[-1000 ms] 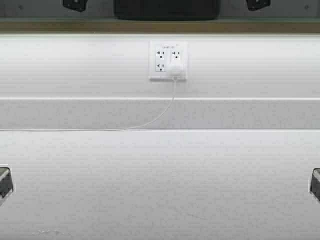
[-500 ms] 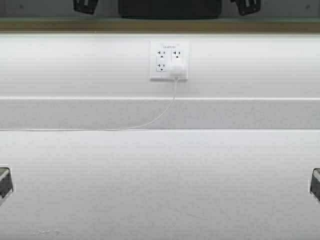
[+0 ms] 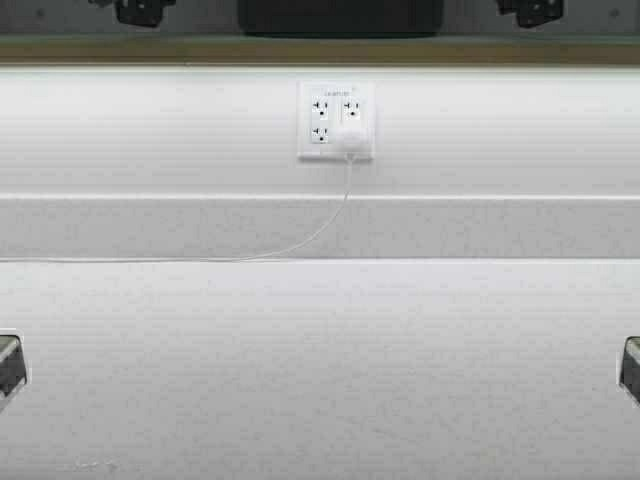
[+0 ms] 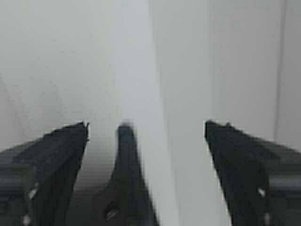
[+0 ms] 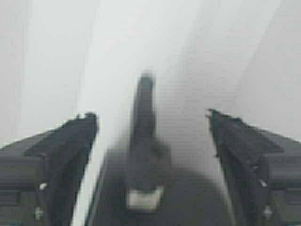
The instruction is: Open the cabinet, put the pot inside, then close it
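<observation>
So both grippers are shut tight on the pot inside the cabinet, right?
Not quite. Both grippers are open. The left gripper and right gripper each show fingers spread apart in their wrist views, beside a pot handle, inside the cabinet.

Pot (image 3: 340, 17) sits inside cabinet (image 3: 320, 50), above the counter's back edge, centred. Left gripper (image 3: 138, 11) left of pot, right gripper (image 3: 532, 11) right of it. Outlet (image 3: 336, 121) below on wall, cord (image 3: 300, 240) trailing left.

Both grippers are raised way up: left gripper (image 3: 138, 11) at 11 o'clock, right gripper (image 3: 532, 11) at 1 o'clock, fingers spread wide.
</observation>
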You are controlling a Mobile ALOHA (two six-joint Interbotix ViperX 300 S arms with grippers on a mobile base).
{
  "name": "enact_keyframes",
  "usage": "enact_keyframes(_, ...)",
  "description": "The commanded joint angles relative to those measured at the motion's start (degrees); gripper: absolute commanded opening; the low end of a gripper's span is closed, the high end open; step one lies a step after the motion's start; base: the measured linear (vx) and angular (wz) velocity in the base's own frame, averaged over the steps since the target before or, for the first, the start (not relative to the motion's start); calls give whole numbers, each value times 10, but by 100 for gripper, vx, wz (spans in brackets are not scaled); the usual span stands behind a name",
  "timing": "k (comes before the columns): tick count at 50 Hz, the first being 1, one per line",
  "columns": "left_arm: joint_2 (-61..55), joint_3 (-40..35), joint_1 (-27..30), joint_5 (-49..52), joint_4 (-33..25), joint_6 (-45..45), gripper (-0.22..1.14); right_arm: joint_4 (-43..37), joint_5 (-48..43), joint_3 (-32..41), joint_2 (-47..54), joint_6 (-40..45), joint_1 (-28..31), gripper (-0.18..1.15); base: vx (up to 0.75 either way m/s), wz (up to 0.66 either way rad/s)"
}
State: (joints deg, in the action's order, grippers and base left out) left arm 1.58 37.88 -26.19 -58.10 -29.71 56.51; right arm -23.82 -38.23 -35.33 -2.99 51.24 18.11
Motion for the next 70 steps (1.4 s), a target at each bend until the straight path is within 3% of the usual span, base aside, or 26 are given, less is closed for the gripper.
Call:
enact_keyframes(1, 39, 11, 18, -4, 3, -2, 102, 13, -4, -6, -33, -1, -27, 98, 0, 0)
enact_keyframes(12, 50, 24, 23, -4, 5, 0, 102, 26, -4, -12, -48, -1, -37, 98, 0, 0)
enact_keyframes(17, 70, 46, 21, -4, 23, -4, 95, 54, 4, -35, -76, -1, -36, 93, 0, 0)
enact_keyframes(21, 97, 82, 18, 4, 33, -15, 69, 88, 36, -63, -105, -11, -36, 73, 0, 0)
enact_keyframes(28, 142, 165, 1, 39, 37, -97, -10, 171, 83, -115, -149, -79, -36, 5, 0, 0)
enact_keyframes(30, 154, 180, -2, 62, 38, -137, -15, 199, 98, -127, -159, -89, -36, -8, -1, 2)
enact_keyframes(32, 165, 192, -7, 89, 38, -187, -10, 221, 114, -134, -170, -111, -33, -8, -2, 1)
enact_keyframes(37, 200, 204, -22, 160, 38, -339, 9, 258, 162, -142, -191, -184, -16, 9, -3, 1)
enact_keyframes(48, 260, 192, -40, 267, -19, -640, 4, 254, 194, -160, -208, -337, 20, 8, -7, 3)
enact_keyframes(57, 280, 192, -40, 312, -40, -728, 4, 241, 197, -185, -222, -338, 21, 8, -13, 5)
enact_keyframes(70, 285, 192, -40, 334, -39, -735, 4, 247, 272, -175, -266, -345, 21, 8, -17, 3)
